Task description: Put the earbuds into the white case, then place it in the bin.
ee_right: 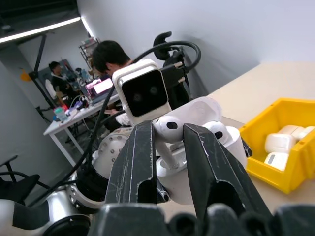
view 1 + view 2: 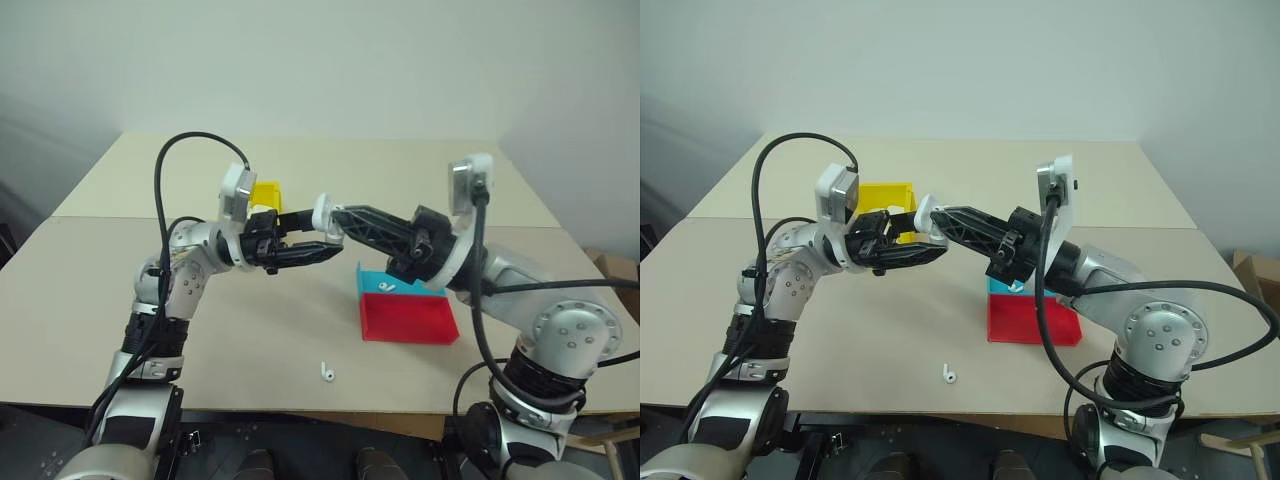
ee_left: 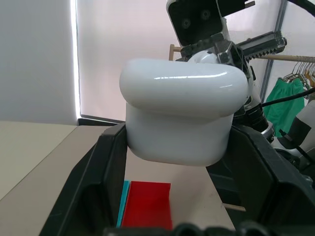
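Observation:
My left gripper (image 2: 318,236) is shut on the white case (image 3: 182,113), holding it up over the middle of the table. In the right wrist view the case's lid (image 1: 201,110) stands raised and one earbud (image 1: 216,131) sits inside. My right gripper (image 1: 167,129) is shut on another earbud (image 1: 169,125), its stem pointing down right above the case opening. A loose earbud (image 2: 327,374) lies near the table's front edge, and one more (image 2: 388,288) lies in the blue tray. The yellow bin (image 2: 885,195) stands behind the left gripper.
The bin holds several other white cases (image 1: 280,143). A red tray (image 2: 410,320) sits in front of the blue tray (image 2: 372,280), under my right arm. People sit at desks (image 1: 74,113) in the background of the right wrist view.

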